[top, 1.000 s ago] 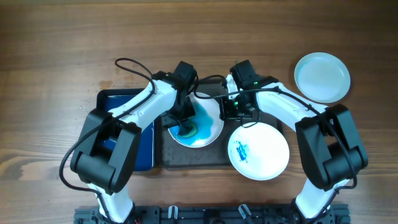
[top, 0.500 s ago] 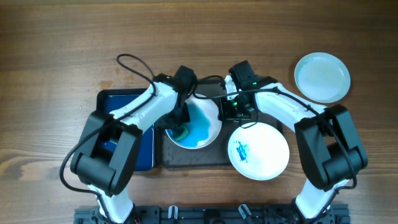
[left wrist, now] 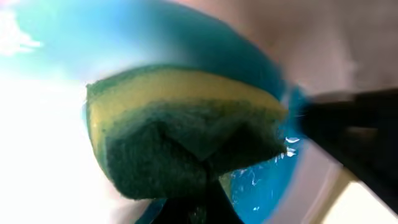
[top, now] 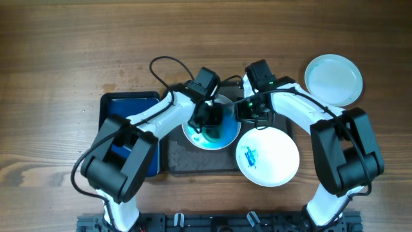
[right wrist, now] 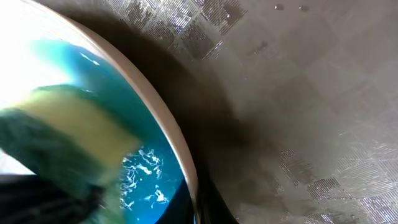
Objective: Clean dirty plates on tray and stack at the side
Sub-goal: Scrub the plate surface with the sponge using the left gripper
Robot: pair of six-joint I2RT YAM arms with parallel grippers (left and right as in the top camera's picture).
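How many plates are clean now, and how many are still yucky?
Done: one clean plate sits off the tray, at the side. In hand: the left pincer scrubs the blue-smeared middle plate with a sponge while the right pincer holds its rim. Left: the scribbled plate is untouched, and nothing is stacked yet.
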